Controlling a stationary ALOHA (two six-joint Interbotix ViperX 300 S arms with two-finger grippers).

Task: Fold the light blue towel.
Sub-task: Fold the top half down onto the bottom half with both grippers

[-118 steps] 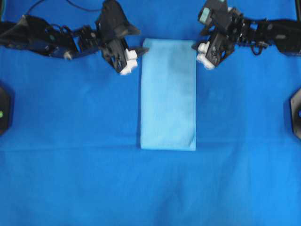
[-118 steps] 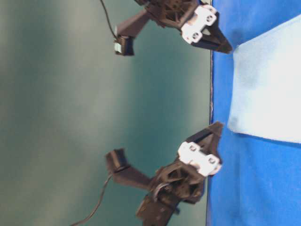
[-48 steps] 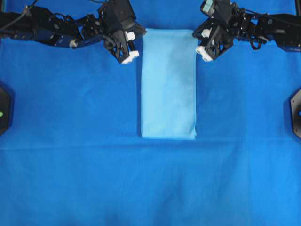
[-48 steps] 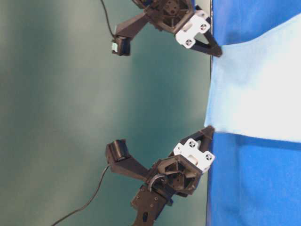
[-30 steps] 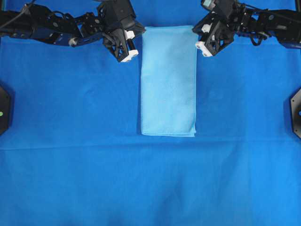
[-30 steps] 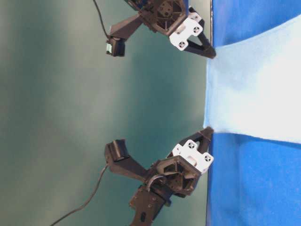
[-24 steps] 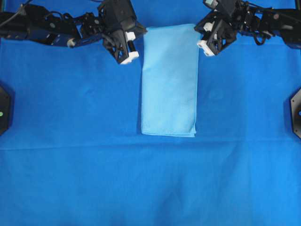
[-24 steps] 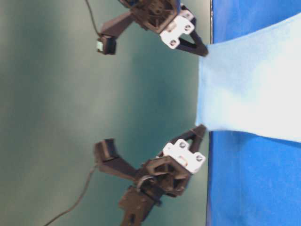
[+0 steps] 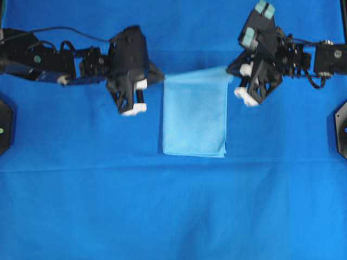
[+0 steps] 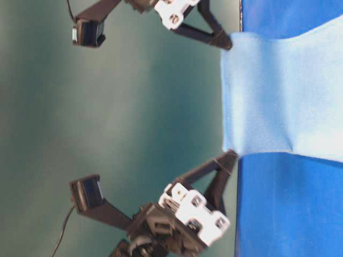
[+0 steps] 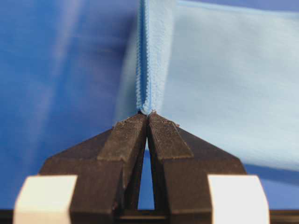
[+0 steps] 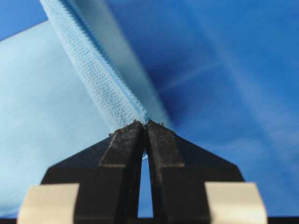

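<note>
Royal-blue sheet (image 9: 173, 211) covers the whole tabletop beneath both hands, with a faint crease running across it just below the towel's near edge. Light blue towel (image 9: 194, 116) sits between the two hands as a narrow folded strip: its near end lies flat on the sheet, while its far end is lifted off the surface and stretched taut from one hand to the other. In the table-level view that raised end rises clear of the sheet and spans the gap between the two sets of black fingers. Left hand (image 9: 158, 77) is pressed together on the towel's far left corner, the stitched hem bunched right at its fingertips (image 11: 140, 122). Right hand (image 9: 232, 76) is likewise clamped on the far right corner, the hem running away from its tips (image 12: 140, 128) toward the upper left of the wrist view.
</note>
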